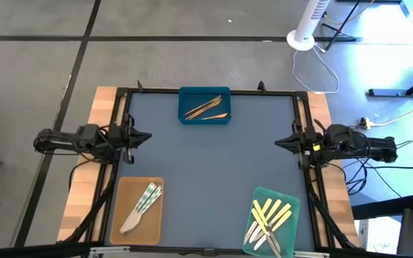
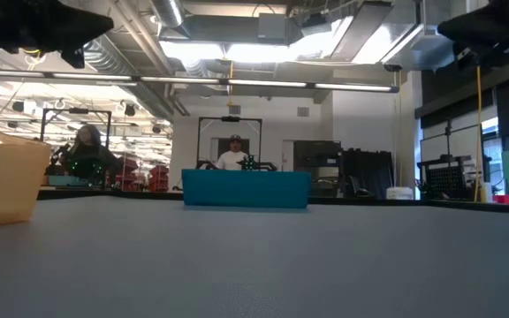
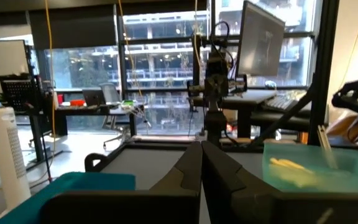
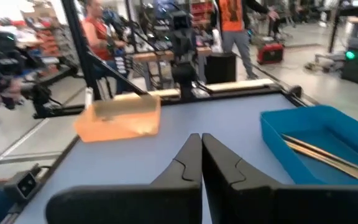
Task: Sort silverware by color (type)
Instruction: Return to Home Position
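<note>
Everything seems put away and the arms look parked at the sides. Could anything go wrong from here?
Perhaps. The green tray sits skewed near the front edge of the table, so a bump might push it off. Its pale yellow utensils lie heaped with whiter-looking pieces beside them; those may be missorted, though I cannot tell. The left gripper and right gripper, both shut, point inward, so a sudden restart could sweep across the table.

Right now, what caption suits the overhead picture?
Sorted: brown utensils in blue tray, silvery utensils in tan tray, yellow utensils in green tray; left gripper and right gripper shut at the sides.
</note>
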Controlling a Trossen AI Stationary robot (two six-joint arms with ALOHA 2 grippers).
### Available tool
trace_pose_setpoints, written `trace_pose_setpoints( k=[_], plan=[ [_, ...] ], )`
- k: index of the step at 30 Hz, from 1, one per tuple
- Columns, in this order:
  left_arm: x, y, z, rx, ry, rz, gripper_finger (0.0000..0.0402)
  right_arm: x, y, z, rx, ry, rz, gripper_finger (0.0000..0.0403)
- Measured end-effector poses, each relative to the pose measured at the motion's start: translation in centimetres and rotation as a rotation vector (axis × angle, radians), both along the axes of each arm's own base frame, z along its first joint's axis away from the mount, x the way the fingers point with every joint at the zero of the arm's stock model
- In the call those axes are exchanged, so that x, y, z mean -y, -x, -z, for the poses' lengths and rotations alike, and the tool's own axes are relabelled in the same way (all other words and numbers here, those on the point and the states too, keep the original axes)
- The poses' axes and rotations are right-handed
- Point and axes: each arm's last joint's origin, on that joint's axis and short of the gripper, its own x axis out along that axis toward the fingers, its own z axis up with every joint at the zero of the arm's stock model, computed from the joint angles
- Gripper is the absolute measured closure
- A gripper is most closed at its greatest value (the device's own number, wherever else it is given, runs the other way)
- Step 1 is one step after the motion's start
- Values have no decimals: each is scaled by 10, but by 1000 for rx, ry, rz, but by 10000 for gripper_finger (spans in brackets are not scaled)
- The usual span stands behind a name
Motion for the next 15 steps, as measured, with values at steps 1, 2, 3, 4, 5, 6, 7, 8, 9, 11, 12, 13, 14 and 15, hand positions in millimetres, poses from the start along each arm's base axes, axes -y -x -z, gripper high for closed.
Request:
trace_pose_setpoints(
  k=[1,2,3,4,5,6,7,8,9,11,12,13,14,15],
  plan=[
    [0,-1,1,8,1,1,402,0,-1,2,8,-1,-11,402],
    [0,-1,3,12,1,1,402,-1,-2,4,7,-1,-19,402],
    [0,-2,5,12,1,1,402,-1,-3,7,0,0,-18,402],
    [0,-3,7,10,0,1,402,-1,-5,10,-3,0,-18,402],
    [0,-3,8,11,0,1,402,-1,-6,12,-1,0,-18,402],
    [0,-3,9,15,0,0,402,-1,-7,14,5,0,-18,402],
    [0,-4,10,19,-1,0,402,-1,-8,16,10,0,-18,402],
    [0,-4,11,20,-2,0,401,-1,-9,18,9,-1,-18,402],
    [0,-5,13,18,-2,0,401,-1,-10,20,9,0,-18,402],
    [1,-5,15,20,-2,0,402,-1,-12,24,16,-1,-18,402],
    [1,-6,17,23,-2,0,401,-1,-12,26,17,-1,-18,402],
    [1,-6,18,28,-2,0,401,-1,-13,27,14,-1,-18,402],
    [1,-7,20,30,-2,0,401,-1,-13,29,11,-1,-18,402],
    [1,-7,22,30,-2,0,401,-1,-14,30,7,-1,-18,402]
  ],
)
